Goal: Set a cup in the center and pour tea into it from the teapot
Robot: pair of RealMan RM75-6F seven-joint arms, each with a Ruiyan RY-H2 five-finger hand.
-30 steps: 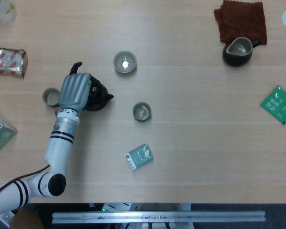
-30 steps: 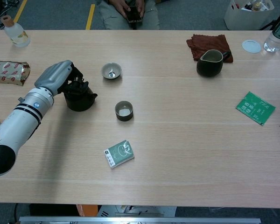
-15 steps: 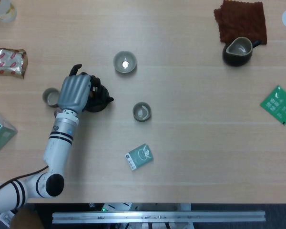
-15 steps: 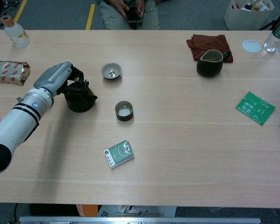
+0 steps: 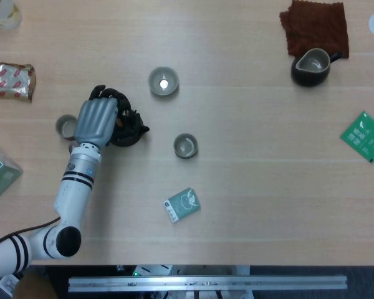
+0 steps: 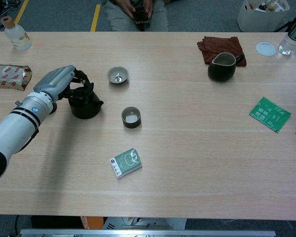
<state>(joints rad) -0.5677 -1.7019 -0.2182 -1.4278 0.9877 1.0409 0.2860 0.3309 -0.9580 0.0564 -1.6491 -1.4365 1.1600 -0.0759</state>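
The black teapot (image 5: 129, 129) (image 6: 87, 104) stands upright on the table at the left, spout pointing right. My left hand (image 5: 96, 119) (image 6: 55, 83) is beside it on its left. Its dark fingers (image 6: 82, 78) are spread and reach over the pot's handle, loosely touching it without gripping. A small dark cup (image 5: 185, 146) (image 6: 131, 117) with a pale inside stands near the table's middle, right of the teapot and apart from it. The right hand is in neither view.
A second cup (image 5: 163, 81) stands behind the teapot and a third (image 5: 64, 126) sits just left of my hand. A dark pitcher (image 5: 310, 66) by a brown cloth (image 5: 315, 26) is far right. Tea packets (image 5: 181, 205) (image 5: 364, 136) and a snack bag (image 5: 10, 81) lie around.
My left hand has drawn back slightly to the left and its fingers have uncurled from the teapot. The teapot and the cups have not moved.
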